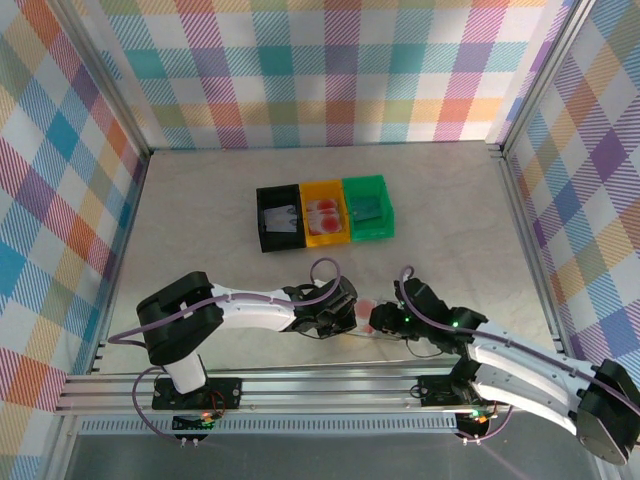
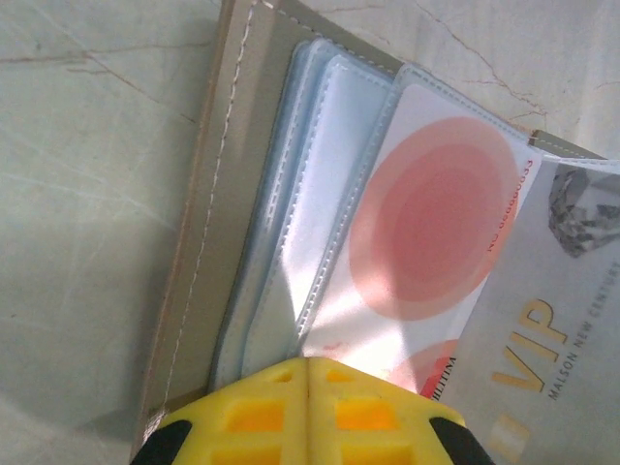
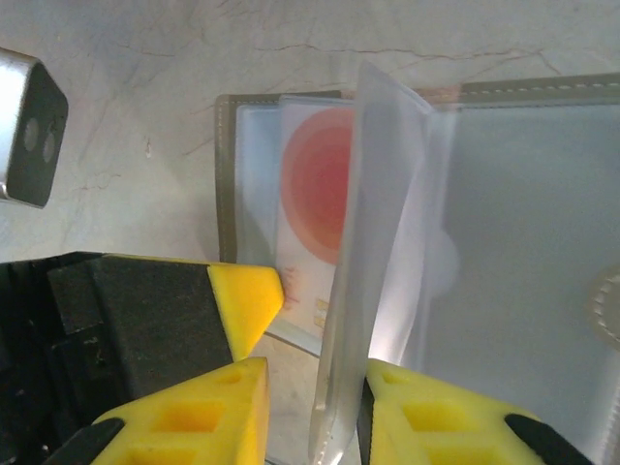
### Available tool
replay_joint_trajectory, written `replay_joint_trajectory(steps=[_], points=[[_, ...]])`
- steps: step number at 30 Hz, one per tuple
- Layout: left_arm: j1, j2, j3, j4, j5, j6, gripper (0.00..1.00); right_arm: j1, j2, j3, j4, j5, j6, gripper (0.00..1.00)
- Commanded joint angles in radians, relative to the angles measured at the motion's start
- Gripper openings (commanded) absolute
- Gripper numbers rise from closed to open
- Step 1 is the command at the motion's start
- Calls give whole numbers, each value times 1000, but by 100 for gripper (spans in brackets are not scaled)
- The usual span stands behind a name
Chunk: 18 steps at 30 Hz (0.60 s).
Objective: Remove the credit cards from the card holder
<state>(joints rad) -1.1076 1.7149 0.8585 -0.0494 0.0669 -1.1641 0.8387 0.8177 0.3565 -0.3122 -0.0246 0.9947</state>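
The card holder (image 2: 223, 145) lies open on the table, its grey-brown cover edged with stitching and its clear sleeves fanned out. A credit card with red circles (image 2: 426, 223) sits in one sleeve, and a grey VIP card (image 2: 552, 329) overlaps it at the right. My left gripper (image 2: 308, 362) is shut, its tips at the sleeves' near edge. In the right wrist view, my right gripper (image 3: 315, 373) is open around one upright clear sleeve (image 3: 378, 213). The red card (image 3: 315, 184) lies behind it. In the top view both grippers, left (image 1: 348, 315) and right (image 1: 378, 325), meet at the card holder (image 1: 366, 308).
Three small bins stand in a row mid-table: black (image 1: 261, 215), yellow (image 1: 325, 240) and green (image 1: 390, 215), each with cards inside. A left fingertip (image 3: 242, 295) sits close beside my right fingers. Checked walls enclose the table on three sides.
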Motion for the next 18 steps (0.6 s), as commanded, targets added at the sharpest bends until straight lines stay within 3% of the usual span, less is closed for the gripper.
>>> replay_joint_trajectory(steps=[1,7,11,18], points=[[-12,83,-32,-124,-12,-16,0,2,-53,-21,-94,37,32,31],[-12,84,-31,-121,-12,-17,0,-7,-164,-13,-316,128,115,32],[-8,85,-42,-111,-6,-25,0,-30,-199,31,-506,176,167,40],[2,86,-48,-111,-3,-29,0,-39,-128,128,-480,151,84,41]])
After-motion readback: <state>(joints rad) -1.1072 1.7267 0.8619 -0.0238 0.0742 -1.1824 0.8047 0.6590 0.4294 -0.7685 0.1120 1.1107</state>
